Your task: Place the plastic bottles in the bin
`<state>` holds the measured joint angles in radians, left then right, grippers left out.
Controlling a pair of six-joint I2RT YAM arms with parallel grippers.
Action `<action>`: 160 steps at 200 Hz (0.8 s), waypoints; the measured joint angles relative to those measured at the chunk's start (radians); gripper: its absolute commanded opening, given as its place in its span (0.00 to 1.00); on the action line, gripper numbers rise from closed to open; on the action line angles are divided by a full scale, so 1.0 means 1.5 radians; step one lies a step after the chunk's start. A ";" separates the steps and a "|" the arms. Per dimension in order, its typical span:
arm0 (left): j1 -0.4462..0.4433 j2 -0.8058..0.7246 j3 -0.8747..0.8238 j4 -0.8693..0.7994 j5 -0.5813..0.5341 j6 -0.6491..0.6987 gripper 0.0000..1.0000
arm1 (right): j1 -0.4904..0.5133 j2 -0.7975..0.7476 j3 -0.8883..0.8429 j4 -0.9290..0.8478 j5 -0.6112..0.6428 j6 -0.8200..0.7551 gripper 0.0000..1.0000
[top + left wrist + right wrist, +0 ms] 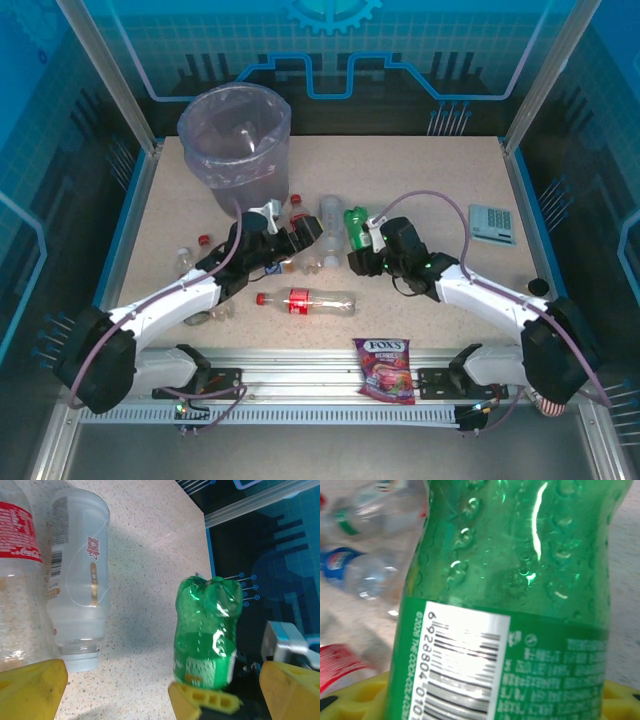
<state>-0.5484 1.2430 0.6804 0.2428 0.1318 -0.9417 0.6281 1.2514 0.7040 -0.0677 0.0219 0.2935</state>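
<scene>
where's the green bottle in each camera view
top external: green bottle lies near table centre, just right of the white bottle.
left wrist: green bottle is right of centre, base toward the top, with the white bottle to its left.
right wrist: green bottle is close up at centre, barcode label at the bottom.
shared landmark: the white bottle beside it, in the top and left wrist views.

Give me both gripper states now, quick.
Left gripper: open, holding nothing.
Right gripper: closed on the green bottle.
</scene>
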 measured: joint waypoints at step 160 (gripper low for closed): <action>-0.024 0.090 0.027 0.105 0.047 -0.035 0.65 | 0.067 0.052 0.019 0.088 -0.141 -0.029 0.55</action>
<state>-0.5838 1.3773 0.7212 0.4007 0.2024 -0.9947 0.7284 1.3289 0.7319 0.0639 -0.1894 0.2497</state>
